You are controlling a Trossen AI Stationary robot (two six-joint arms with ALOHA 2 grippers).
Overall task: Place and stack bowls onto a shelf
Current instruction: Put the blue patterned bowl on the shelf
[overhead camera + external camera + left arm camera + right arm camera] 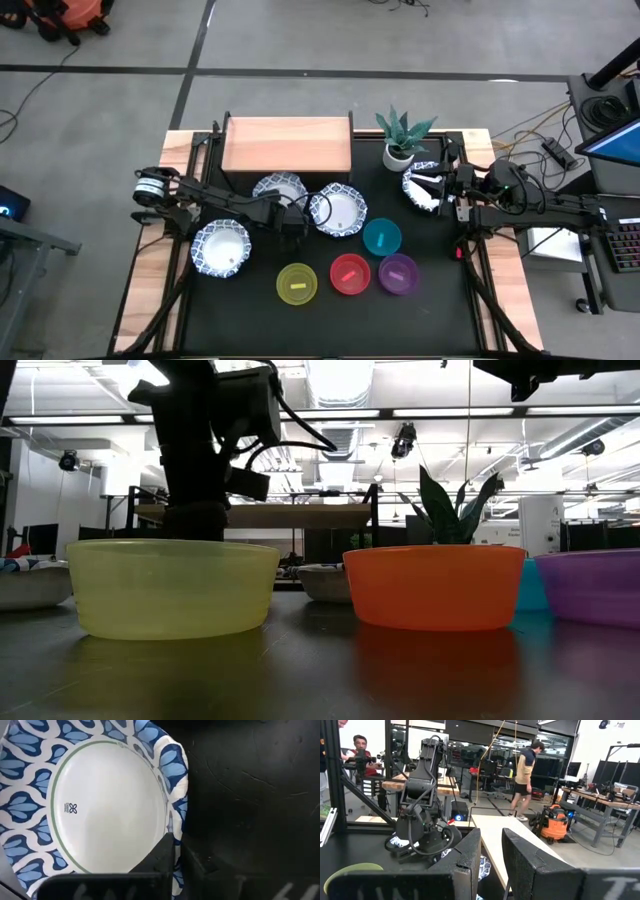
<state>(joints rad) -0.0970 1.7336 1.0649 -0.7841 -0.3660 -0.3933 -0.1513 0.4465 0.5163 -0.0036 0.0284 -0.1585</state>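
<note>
Eight bowls, one shelf, one plant on my table.

I count four blue-patterned white bowls (220, 248) (279, 190) (339, 210) (424, 185), four plain ones: teal (382, 237), red (349, 274), yellow (297, 283), purple (398, 273); one wooden shelf (287, 146); one potted plant (401, 137).

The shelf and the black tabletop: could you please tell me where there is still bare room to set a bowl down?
The shelf is bare across its whole top. The table is bare along the near edge below the yellow bowl, red bowl and purple bowl. The middle is crowded: the left tool sits between two patterned bowls. The right tool is over another beside the plant pot.
</note>
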